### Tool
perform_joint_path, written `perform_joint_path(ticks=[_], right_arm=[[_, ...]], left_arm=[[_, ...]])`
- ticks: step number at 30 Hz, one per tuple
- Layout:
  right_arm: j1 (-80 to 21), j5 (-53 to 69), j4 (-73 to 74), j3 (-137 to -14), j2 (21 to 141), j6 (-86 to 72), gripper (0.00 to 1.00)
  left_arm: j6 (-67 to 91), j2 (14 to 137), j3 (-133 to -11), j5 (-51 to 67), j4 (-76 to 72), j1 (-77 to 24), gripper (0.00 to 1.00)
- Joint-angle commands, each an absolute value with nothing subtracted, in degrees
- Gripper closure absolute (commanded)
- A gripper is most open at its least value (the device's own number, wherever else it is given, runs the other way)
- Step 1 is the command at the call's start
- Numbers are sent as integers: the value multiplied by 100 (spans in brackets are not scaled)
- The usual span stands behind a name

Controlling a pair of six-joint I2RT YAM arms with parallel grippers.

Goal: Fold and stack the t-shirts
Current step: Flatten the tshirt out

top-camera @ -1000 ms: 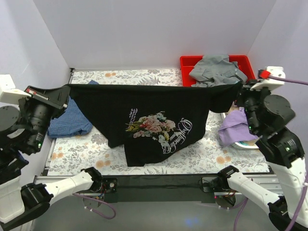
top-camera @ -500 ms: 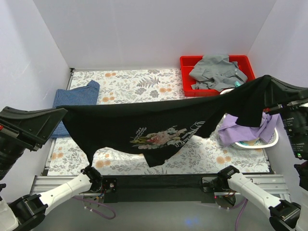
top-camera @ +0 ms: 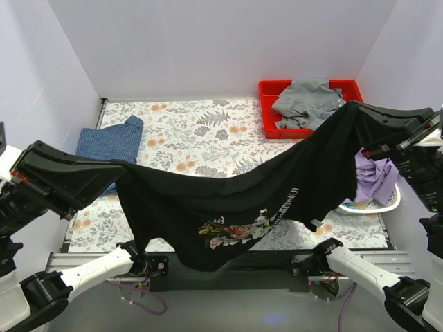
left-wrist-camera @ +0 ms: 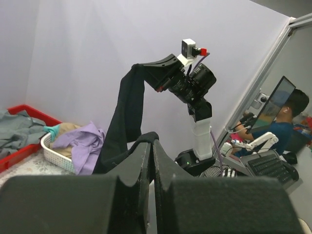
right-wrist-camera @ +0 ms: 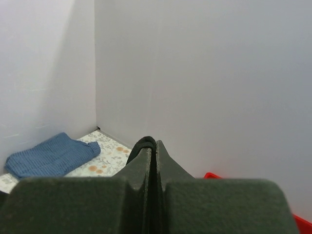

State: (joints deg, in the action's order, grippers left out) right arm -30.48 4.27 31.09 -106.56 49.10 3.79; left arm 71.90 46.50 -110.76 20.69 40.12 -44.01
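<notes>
The black t-shirt (top-camera: 242,190) hangs stretched in the air between both grippers, sagging in the middle over the table's near edge, its rose print (top-camera: 232,232) low at the front. My left gripper (top-camera: 114,166) is shut on its left end, and a black fold pokes out between the left gripper's (left-wrist-camera: 152,139) tips in the left wrist view. My right gripper (top-camera: 356,107) is shut on the right end, farther back; the right wrist view shows black cloth pinched in the right gripper (right-wrist-camera: 155,144). The blue t-shirt (top-camera: 107,142) lies folded at the table's left, and the blue t-shirt (right-wrist-camera: 51,156) also shows in the right wrist view.
A red bin (top-camera: 266,90) at the back right holds crumpled grey cloth (top-camera: 309,104). A white basket (top-camera: 377,205) with purple cloth (top-camera: 374,176) sits at the right edge. The floral table cover (top-camera: 201,131) lies under everything. White walls close in three sides.
Both arms have lifted the black t-shirt off the table and pulled it toward the near edge. Its lower part now hangs past the front edge; the right end sits farther back.
</notes>
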Motion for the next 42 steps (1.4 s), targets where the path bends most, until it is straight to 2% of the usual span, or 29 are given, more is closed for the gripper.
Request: perform_joint_path(ticks=[1, 3, 7, 10, 15, 18, 23, 28, 31, 34, 36, 38, 42], right_arm=[[-3032, 134, 2795, -10556, 4782, 597, 99], [-3032, -672, 2725, -10442, 4659, 702, 99], [-3041, -975, 2716, -10485, 4676, 993, 99], [-3041, -950, 2707, -10328, 4807, 1011, 99], [-3032, -607, 2628, -9687, 5281, 660, 99], [-3041, -833, 2392, -9028, 5781, 458, 99], [-3041, -782, 1987, -8097, 6485, 299, 99], [-3032, -923, 1776, -8024, 7513, 272, 99], [-3032, -888, 1758, -8305, 8304, 325, 99], [-3006, -914, 1819, -8953, 9209, 378, 99], [-2962, -844, 1924, -9437, 9970, 387, 99], [-2900, -703, 2117, -10342, 10535, 387, 99], [-2786, -660, 2512, -12239, 12246, 448, 99]], left_arm=[[6952, 4062, -11031, 1794, 3569, -4377, 100], [6856, 3772, -10855, 1199, 3472, -4316, 100], [6557, 3156, -10267, 704, 2928, -4236, 100], [6425, 3164, -10055, 90, 3075, -4236, 100], [6407, 3699, -9407, -1193, 3260, -4236, 100], [6503, 4059, -8862, -2116, 3234, -4236, 100], [6522, 4701, -8122, -4014, 3032, -4236, 100], [6372, 5744, -7559, -5333, 2532, -4236, 100], [6083, 6387, -7506, -6168, 1972, -4149, 100], [5766, 7011, -7646, -6354, 1653, -3745, 100], [5573, 7302, -7699, -6163, 1337, -3087, 100], [5774, 7828, -7848, -5426, 1415, -2378, 100], [5749, 9048, -8356, -5063, 1205, -1664, 100]])
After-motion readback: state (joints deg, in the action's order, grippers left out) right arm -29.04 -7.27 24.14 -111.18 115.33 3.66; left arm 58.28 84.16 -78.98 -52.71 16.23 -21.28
